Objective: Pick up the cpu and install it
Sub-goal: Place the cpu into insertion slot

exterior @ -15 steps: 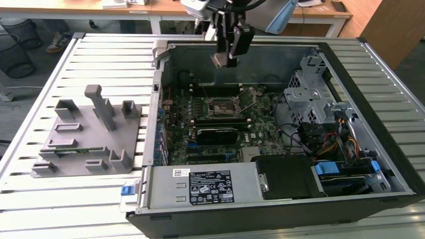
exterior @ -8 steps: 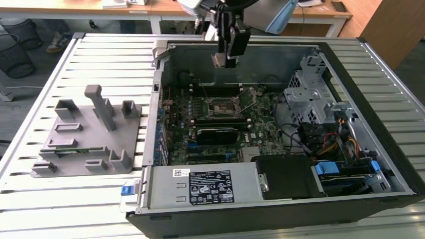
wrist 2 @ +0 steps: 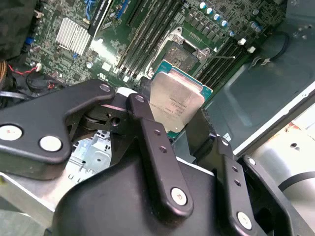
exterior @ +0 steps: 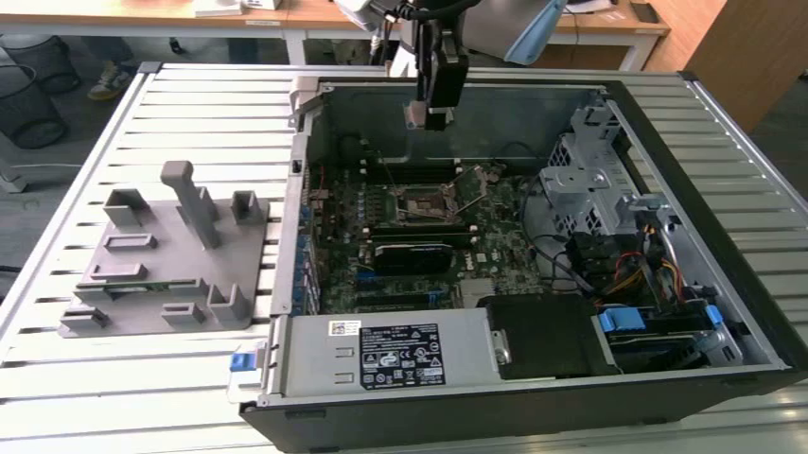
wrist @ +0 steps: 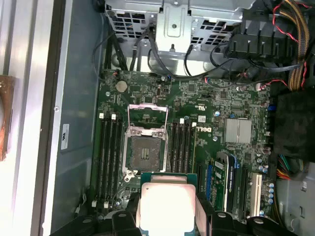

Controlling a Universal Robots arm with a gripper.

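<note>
Robot arm holds processor over open machine: the cpu (wrist 2: 176,101), its silver lid showing, is gripped by opposite edges between the fingers (wrist 2: 147,132) of the gripper (wrist 2: 174,120), which are closed onto it. It is held high above the open computer case (exterior: 707,123) and has not been lowered to the board. In the first wrist view the socket (wrist: 144,143) is seen bare below, its load plate (wrist: 146,114) swung up and the chip well apart from it.

A misaligned descent is judged the chief risk. If the chip is brought down rotated or tilted, the socket's contacts could be bent. A slip in the narrow edge grip could see it dropped onto the motherboard (wrist: 221,98). The raised plate, the memory slots (wrist: 109,147) or the cables (exterior: 631,274) could be struck by the fingers.

The case is laid on its side on a pale slatted table (exterior: 189,104), with a grey fixture (exterior: 165,274) at the exterior view's left. Wooden desks (exterior: 151,14) and a wire bin (exterior: 26,90) are seen at the far side.
</note>
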